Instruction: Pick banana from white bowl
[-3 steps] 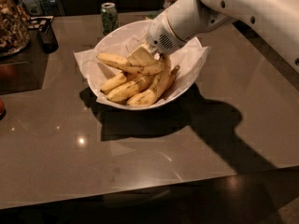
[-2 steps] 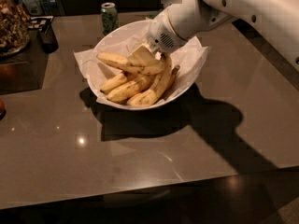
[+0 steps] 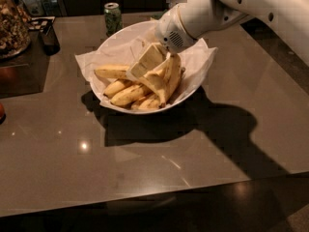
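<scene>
Desk (image 3: 145, 168), near edge to far. White bowl (image 3: 113, 45), toward far edge. Banana (image 3: 113, 73), topmost in bowl, long axis left-right, arched end passing under gripper (image 3: 145, 64), which reaches in from far right corner; open or clamped, cannot tell. Green can (image 3: 112, 16), far edge.

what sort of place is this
Probably a kitchen or break-room counter: a white bowl of bananas, a green drink can behind it, the gripper sitting among the bananas.
</scene>
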Available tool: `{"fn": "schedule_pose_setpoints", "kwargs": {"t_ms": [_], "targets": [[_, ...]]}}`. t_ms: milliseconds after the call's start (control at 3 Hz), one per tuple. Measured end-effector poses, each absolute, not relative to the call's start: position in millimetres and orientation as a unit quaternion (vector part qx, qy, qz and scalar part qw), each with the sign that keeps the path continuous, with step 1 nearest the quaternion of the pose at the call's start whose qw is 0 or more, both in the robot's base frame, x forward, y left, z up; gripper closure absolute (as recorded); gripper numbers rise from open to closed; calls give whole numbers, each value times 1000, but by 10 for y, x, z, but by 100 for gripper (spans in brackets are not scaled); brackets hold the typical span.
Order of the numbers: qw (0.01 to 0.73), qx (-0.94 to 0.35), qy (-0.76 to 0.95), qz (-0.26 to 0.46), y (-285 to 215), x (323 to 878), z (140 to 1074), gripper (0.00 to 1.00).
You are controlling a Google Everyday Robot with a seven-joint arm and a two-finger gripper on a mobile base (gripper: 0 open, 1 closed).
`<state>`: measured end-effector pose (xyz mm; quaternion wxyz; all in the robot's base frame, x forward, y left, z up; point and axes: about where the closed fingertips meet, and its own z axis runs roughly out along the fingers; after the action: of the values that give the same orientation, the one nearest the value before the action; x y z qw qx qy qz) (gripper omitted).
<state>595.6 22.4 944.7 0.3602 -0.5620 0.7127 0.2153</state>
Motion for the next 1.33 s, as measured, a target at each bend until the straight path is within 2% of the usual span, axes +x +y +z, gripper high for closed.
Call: {"fn": "schedule_pose_setpoints", "kwargs": {"t_ms": [333, 1333], "targets": [[355, -565, 714, 212, 267, 5962, 9429, 0], [274, -614, 726, 141, 603, 6047, 9466, 0]]}}
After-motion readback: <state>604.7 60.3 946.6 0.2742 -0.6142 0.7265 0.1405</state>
